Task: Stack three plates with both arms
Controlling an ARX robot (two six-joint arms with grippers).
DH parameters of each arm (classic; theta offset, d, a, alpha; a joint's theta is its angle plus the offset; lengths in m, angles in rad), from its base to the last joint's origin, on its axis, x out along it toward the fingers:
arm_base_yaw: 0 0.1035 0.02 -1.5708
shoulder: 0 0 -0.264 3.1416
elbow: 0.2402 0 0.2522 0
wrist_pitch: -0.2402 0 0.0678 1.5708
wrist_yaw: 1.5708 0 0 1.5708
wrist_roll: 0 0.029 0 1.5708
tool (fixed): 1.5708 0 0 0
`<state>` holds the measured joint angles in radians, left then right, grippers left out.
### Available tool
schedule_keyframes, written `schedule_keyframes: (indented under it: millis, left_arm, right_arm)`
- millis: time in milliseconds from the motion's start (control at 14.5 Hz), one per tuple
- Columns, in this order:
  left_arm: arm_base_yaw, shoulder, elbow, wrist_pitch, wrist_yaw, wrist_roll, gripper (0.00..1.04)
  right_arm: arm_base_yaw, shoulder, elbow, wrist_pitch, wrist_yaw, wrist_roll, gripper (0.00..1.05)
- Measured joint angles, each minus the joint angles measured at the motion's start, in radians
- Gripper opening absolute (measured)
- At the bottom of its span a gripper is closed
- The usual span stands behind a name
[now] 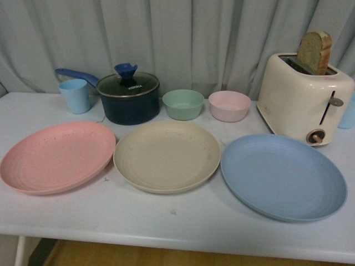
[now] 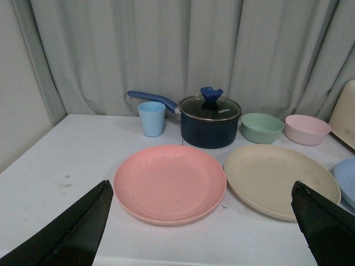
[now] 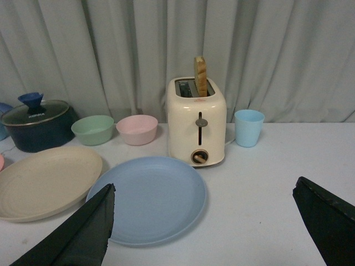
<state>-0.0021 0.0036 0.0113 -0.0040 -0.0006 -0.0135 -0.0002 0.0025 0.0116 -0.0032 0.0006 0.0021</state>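
White table (image 1: 183, 221) bears three plates (image 1: 166, 156) before grey curtains (image 1: 194, 39).

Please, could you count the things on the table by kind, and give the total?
Plates: 3: pink plate, beige plate, blue plate
Bowls: 2: green bowl, pink bowl
Cups: 2: left cup, right cup
Pot with lid: 1
Toaster: 1
Bread slice: 1
Total: 10

The front view looks down across the table (image 1: 183, 227) toward the curtain (image 1: 183, 44) at 12 o'clock, close in. Both wrist views face likewise, lower: left centred on the pink plate (image 2: 170, 183) at 10 o'clock, right on the blue plate (image 3: 150, 199) at 2 o'clock; all share the beige plate (image 1: 166, 155)
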Motion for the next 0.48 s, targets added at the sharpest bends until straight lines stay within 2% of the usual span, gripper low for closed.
schedule_keyframes:
  millis: [484]
  left_arm:
    - [0.0, 0.0, 0.0, 0.0, 0.0, 0.0, 0.98]
  right_arm:
    - [0.0, 0.0, 0.0, 0.0, 0.0, 0.0, 0.98]
